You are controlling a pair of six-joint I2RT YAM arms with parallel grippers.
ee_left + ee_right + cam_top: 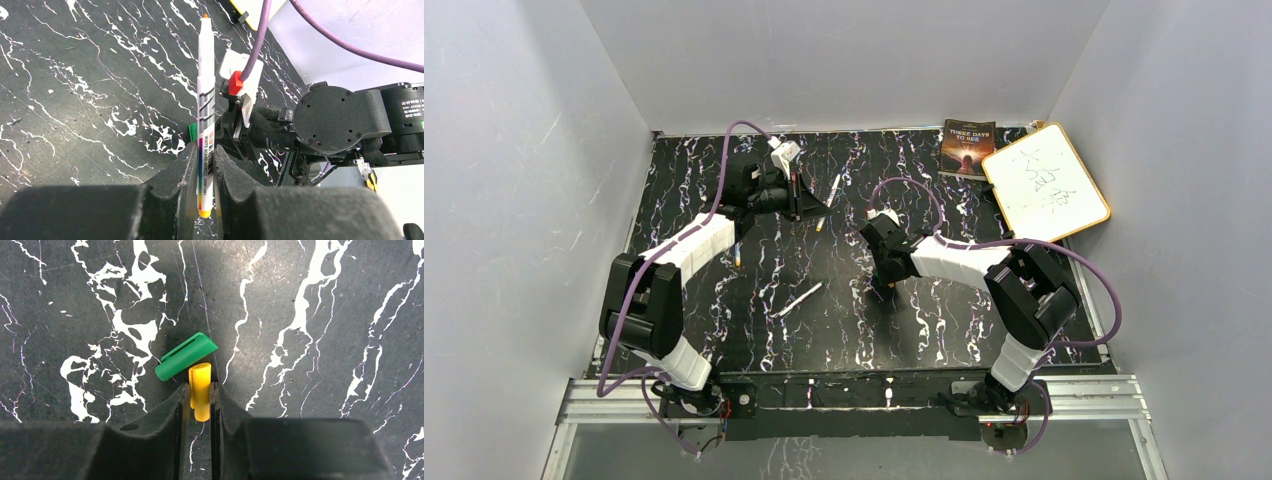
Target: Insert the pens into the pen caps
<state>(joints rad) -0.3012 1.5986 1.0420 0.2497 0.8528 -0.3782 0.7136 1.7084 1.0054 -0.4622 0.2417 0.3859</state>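
Yellow plastic fills your right gripper (200, 390): its jaws pinch a yellow cap (201, 382), with a green cap (186, 356) lying just beyond it on the table (325, 340). That arm reaches inward, wrist tipped down. Your left arm stretches forward; its wrist view shows the left gripper (205, 150) clamped on a pen (205, 75). From above, a second pen (802, 298) lies mid-table.

Left arm (694, 250): stretched forward, forearm angled inward.
Left gripper (204, 150): fingers pinched tight on a pen (206, 90), which sticks out past the fingertips.
Right arm (954, 258): forearm runs leftward toward centre, wrist pitched down.
Right gripper (201, 390): pointing down, fingers pressed against both sides of a yellow cap (201, 387).
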